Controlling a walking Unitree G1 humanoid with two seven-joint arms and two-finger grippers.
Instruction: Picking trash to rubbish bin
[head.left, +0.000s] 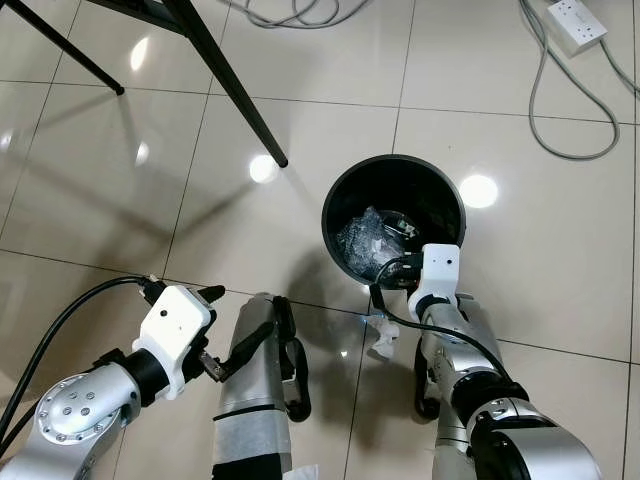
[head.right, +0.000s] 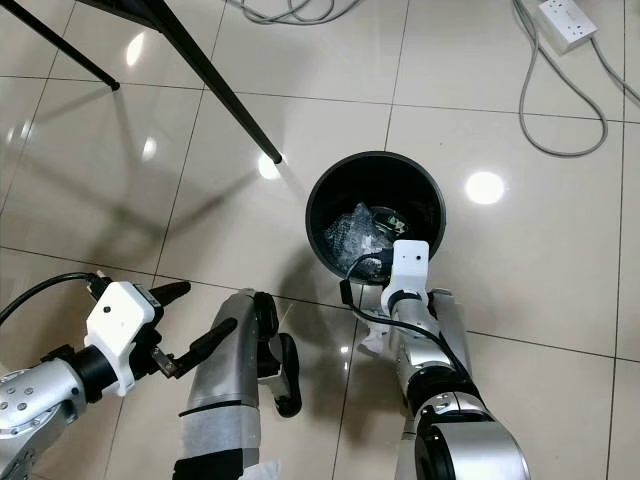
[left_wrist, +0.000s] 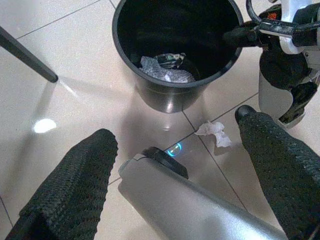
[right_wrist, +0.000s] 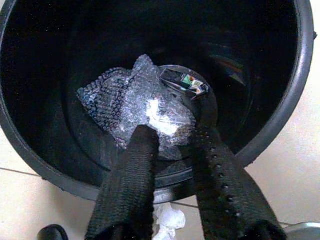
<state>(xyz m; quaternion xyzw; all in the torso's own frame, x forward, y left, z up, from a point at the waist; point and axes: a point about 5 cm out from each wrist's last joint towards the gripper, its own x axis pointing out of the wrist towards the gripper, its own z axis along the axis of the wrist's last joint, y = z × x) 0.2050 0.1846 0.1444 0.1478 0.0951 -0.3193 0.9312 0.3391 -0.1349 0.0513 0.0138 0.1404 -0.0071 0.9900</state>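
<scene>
One crumpled tissue (head.left: 383, 335) lies on the floor beside the rubbish bin (head.left: 340, 195), uncollected; left gripper (head.left: 213, 330) hangs spread and empty; right gripper (right_wrist: 172, 145), parted, empty, over the bin; bubble wrap (right_wrist: 125, 100) already inside.

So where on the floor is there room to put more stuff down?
Bare tile lies between the black table leg and the bin, and right of the bin below the grey cable. It is crowded at the robot's feet: the crumpled tissue lies there, with the right hand over the bin's rim.
</scene>
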